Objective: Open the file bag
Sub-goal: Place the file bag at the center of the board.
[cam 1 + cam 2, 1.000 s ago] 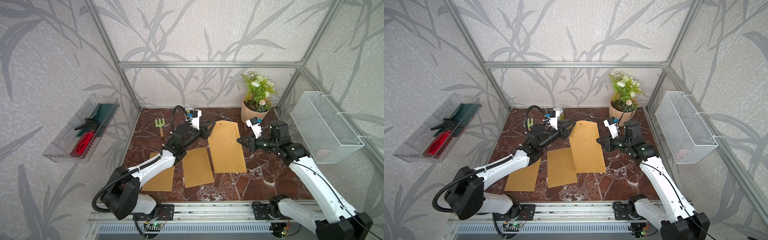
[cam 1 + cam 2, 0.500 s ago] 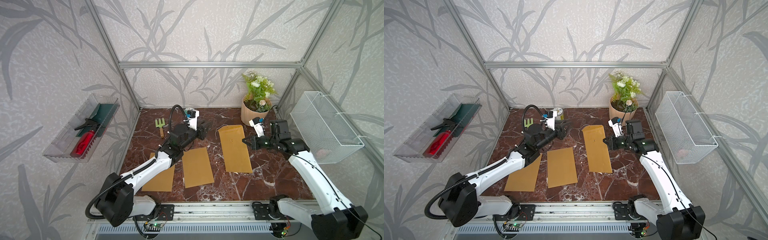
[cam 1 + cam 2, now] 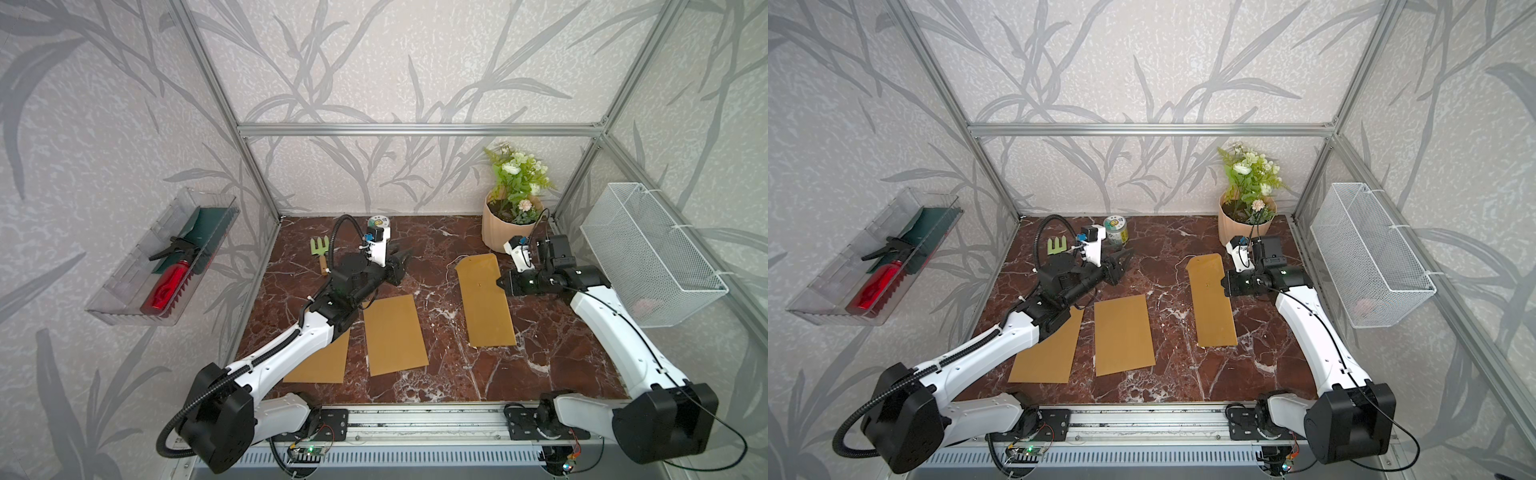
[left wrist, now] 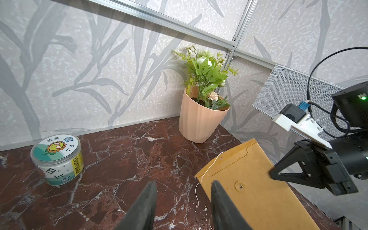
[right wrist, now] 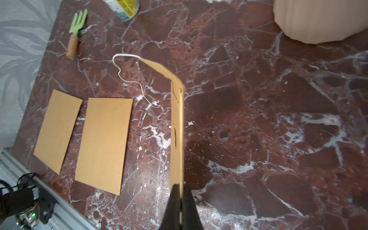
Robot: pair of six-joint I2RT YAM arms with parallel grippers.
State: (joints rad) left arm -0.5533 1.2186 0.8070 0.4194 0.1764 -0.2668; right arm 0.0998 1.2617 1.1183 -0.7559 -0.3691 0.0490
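The file bag (image 3: 484, 299) (image 3: 1210, 299) is a long brown paper envelope right of the table's middle. My right gripper (image 3: 500, 284) (image 3: 1225, 284) is shut on its right long edge and holds that edge lifted. In the right wrist view the file bag (image 5: 177, 129) shows nearly edge-on between the shut right gripper (image 5: 180, 189). Its white string (image 5: 131, 79) trails loose from the flap's tip. My left gripper (image 3: 401, 259) (image 3: 1123, 259) hangs open and empty, well to the left of the bag. In the left wrist view the left gripper (image 4: 184, 185) stands apart from the file bag (image 4: 249, 179).
Two flat brown sheets (image 3: 395, 332) (image 3: 322, 357) lie front left. A green hand fork (image 3: 321, 249) and a round tub (image 3: 378, 222) sit at the back left. A flower pot (image 3: 505, 232) stands back right. A wire basket (image 3: 648, 253) and a clear tray (image 3: 166, 266) hang on the side walls.
The right gripper has carried the file bag from the table's middle to the right. The left gripper has drawn back to the left, away from the bag's flap end.
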